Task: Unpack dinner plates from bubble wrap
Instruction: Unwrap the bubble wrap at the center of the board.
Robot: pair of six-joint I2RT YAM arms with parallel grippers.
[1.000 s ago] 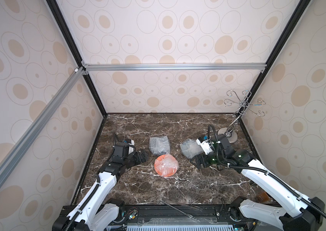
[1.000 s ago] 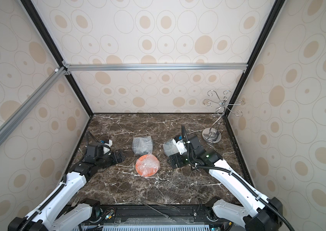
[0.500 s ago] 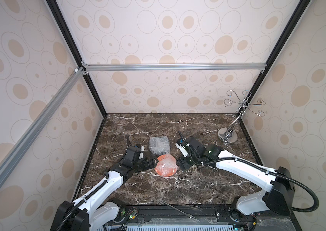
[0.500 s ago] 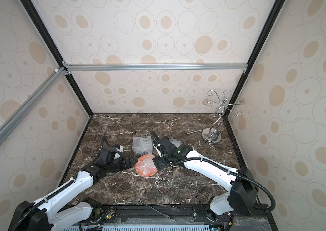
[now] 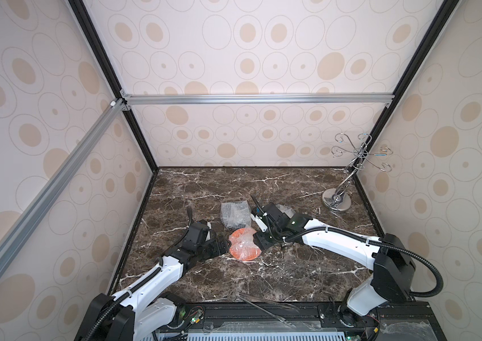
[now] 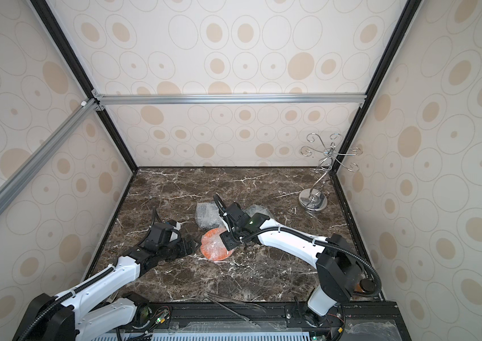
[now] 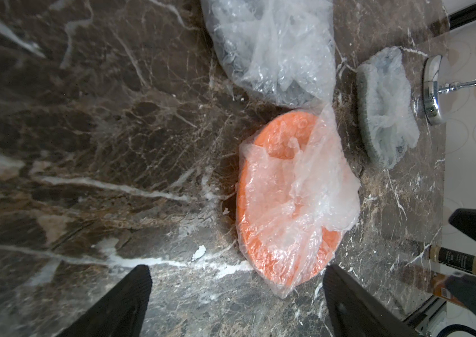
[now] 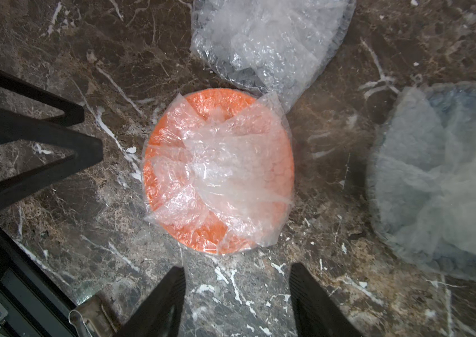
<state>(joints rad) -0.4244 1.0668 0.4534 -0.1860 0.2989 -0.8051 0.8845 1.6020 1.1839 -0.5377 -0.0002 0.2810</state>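
An orange dinner plate (image 5: 244, 251) (image 6: 214, 251) (image 8: 219, 97) lies flat at the middle of the marble table, loosely covered by crumpled bubble wrap (image 8: 231, 163) (image 7: 303, 181). My left gripper (image 5: 224, 246) (image 7: 235, 271) stands open at its left edge, with the plate's wrapped rim between the fingers. My right gripper (image 5: 259, 240) (image 8: 238, 271) hovers open at its right edge and holds nothing. Behind it lies a wrapped dark bundle (image 5: 235, 217) (image 8: 268, 40). A wrapped pale bundle (image 5: 286, 210) (image 8: 446, 181) lies partly behind my right arm.
A wire stand on a shiny silver disc base (image 5: 337, 203) (image 6: 312, 203) (image 7: 432, 90) is at the back right corner. Patterned walls close the table on three sides. A thin metal rod (image 5: 263, 307) lies at the front edge.
Both arms have moved in toward the orange plate, the right one coming left from the pale bundle. The right jaws have narrowed; the left jaws have closed slightly.
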